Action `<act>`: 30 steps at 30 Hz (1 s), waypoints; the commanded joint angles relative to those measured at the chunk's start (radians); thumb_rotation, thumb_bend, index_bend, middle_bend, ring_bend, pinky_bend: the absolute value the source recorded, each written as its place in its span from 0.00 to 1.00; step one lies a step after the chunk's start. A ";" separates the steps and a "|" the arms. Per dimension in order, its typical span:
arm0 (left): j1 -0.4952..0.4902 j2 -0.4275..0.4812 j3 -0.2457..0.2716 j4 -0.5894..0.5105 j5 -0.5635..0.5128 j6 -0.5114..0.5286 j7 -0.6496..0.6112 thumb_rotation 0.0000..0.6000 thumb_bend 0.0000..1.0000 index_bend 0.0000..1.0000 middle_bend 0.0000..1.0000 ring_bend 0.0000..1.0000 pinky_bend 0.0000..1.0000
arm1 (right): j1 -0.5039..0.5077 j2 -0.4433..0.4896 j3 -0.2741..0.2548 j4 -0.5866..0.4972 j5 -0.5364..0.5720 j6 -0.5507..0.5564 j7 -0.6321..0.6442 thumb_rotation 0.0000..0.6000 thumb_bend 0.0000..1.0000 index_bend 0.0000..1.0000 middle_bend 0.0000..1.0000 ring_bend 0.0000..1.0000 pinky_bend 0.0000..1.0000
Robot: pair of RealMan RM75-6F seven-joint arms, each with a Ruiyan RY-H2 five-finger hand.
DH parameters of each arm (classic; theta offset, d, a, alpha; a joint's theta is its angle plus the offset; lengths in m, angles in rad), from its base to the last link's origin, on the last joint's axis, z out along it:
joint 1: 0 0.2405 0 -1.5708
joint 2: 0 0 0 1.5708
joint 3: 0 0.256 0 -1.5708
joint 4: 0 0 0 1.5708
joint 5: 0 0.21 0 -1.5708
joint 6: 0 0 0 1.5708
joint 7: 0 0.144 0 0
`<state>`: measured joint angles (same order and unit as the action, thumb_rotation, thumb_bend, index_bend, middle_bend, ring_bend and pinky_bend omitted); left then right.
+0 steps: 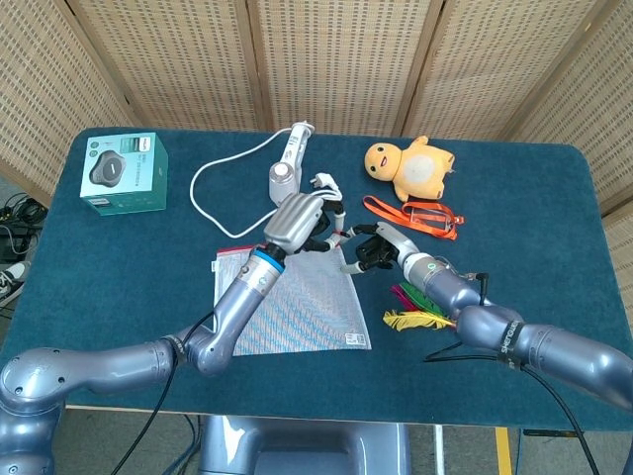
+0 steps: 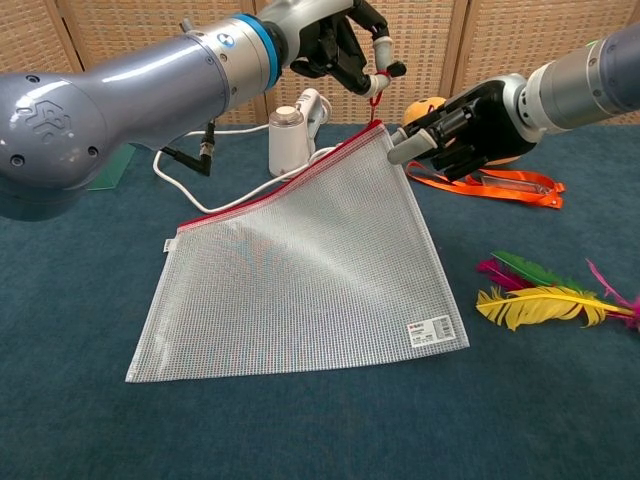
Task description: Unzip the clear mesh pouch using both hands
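Left hand (image 2: 340, 45) pinches red zipper pull, lifting far corner of clear mesh pouch (image 2: 300, 270) off table (image 2: 90, 420) so zip line is taut; near edge rests on cloth. Right hand (image 2: 460, 125) empty, fingers spread, fingertips at raised corner to brace it for unzipping

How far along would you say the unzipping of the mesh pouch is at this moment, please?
Done: the left hand pinches the red zipper pull and has one corner of the clear mesh pouch raised off the table.
In hand: the right hand is at that corner, its fingers reaching the pouch edge; a firm hold is unclear.
Left: the red zipper looks closed along its whole length, so it is yet to be opened.
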<state>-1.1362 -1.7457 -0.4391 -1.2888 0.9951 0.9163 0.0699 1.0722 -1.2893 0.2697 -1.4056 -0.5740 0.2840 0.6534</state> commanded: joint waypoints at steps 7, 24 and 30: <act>0.000 -0.019 -0.005 0.011 0.001 0.007 -0.018 1.00 0.96 0.97 1.00 0.96 1.00 | 0.027 -0.029 -0.010 0.010 0.063 0.046 -0.026 1.00 0.32 0.48 0.92 0.98 1.00; 0.015 -0.019 -0.009 0.019 0.007 -0.003 -0.067 1.00 0.96 0.97 1.00 0.96 1.00 | 0.002 -0.040 0.018 -0.017 0.098 0.079 -0.058 1.00 0.72 0.75 0.96 1.00 1.00; 0.028 -0.014 -0.010 0.029 -0.001 -0.020 -0.102 1.00 0.96 0.97 1.00 0.96 1.00 | -0.035 -0.032 0.049 -0.033 0.089 0.085 -0.047 1.00 0.74 0.76 0.96 1.00 1.00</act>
<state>-1.1124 -1.7619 -0.4495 -1.2621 0.9960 0.9013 -0.0247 1.0438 -1.3234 0.3126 -1.4344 -0.4816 0.3680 0.6029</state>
